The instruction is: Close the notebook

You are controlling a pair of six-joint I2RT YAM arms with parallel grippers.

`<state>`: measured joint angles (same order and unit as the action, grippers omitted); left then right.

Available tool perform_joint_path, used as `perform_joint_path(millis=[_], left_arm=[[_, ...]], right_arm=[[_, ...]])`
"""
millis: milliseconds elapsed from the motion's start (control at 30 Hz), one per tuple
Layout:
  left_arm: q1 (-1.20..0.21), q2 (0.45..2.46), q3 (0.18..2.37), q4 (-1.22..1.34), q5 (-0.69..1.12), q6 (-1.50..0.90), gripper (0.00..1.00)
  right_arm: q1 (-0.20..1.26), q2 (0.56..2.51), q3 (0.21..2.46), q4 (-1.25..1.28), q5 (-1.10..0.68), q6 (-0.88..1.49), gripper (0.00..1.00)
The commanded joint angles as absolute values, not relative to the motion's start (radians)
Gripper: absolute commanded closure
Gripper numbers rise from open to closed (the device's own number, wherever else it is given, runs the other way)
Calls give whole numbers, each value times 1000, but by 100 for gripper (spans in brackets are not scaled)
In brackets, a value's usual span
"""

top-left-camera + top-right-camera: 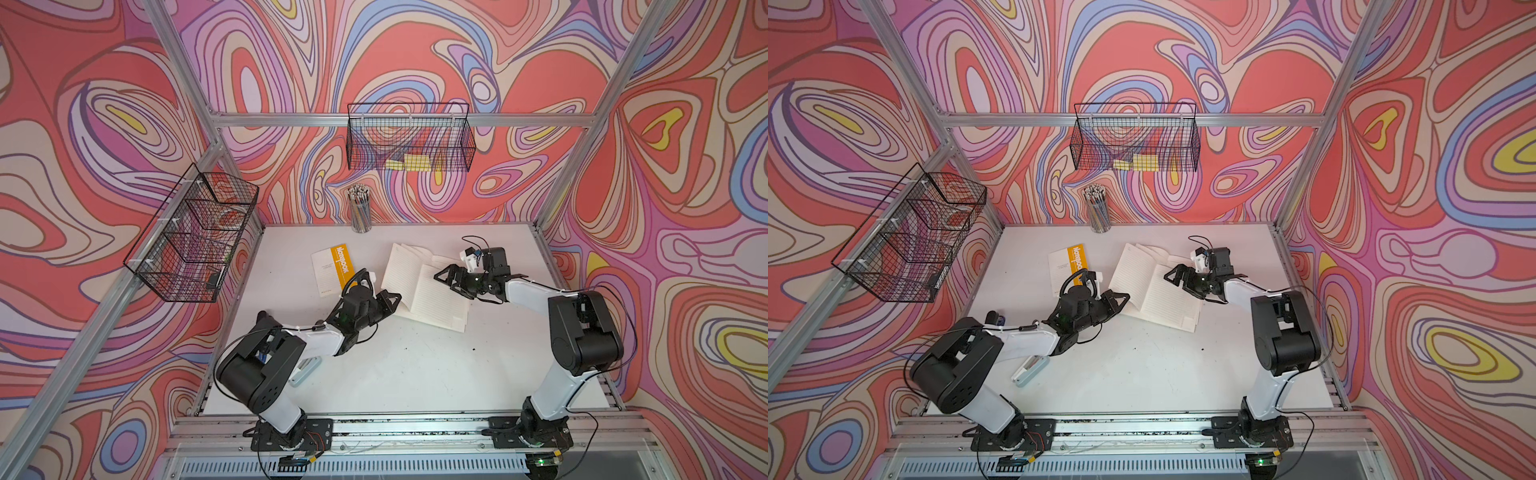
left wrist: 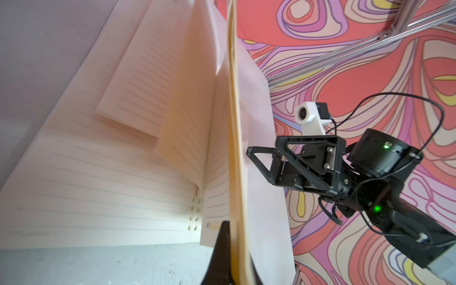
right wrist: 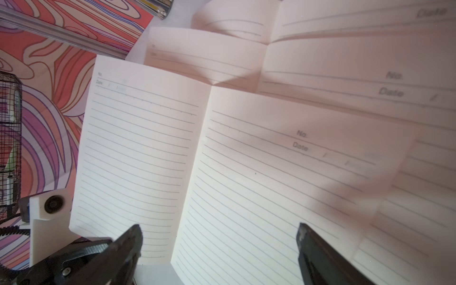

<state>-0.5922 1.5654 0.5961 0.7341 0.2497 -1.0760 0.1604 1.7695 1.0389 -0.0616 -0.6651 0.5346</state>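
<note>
Hanging basket (image 1: 187,249): wire, on the left frame rail above the table (image 1: 415,365).
Orange-banded booklet (image 1: 332,268): closed, flat, far left on the table.
Pencil cup (image 1: 360,210): upright, at the table's far edge.
Left claw (image 1: 397,297): clenched on a thin yellow cover edge (image 2: 234,123).
Notebook (image 1: 424,286): open, lined pages up, mid-table between both claws.
Right claw (image 1: 442,280): released, jaws wide, over the right page.

The left arm (image 1: 316,338) and right arm (image 1: 528,291) had white shells between black joint housings, trailing thin black cables (image 2: 399,93). The right gripper (image 2: 262,147) had black triangular frames with silver screws, and a white camera mount (image 1: 471,257) at its one o'clock.
</note>
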Motion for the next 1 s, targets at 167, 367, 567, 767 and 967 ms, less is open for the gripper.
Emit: perform_joint_path(millis=[167,367,567,767,967], left_arm=[[-595,1405,507,565,164,-1038,100],[-595,1302,426,477,118,-1016,100],[-595,1106,399,248,-2,-957,100],[-595,1046,400,119,-66,-930,100],[-595,1092,420,102,-69,-942,100]], right_arm=[[282,1765,1140,-56,-628,576,2],[407,1840,1207,-15,-614,632,2],[462,1870,1179,41,-615,677,2],[475,1869,1128,67,-616,691,2],[502,1912,1143,79,-614,694,2]])
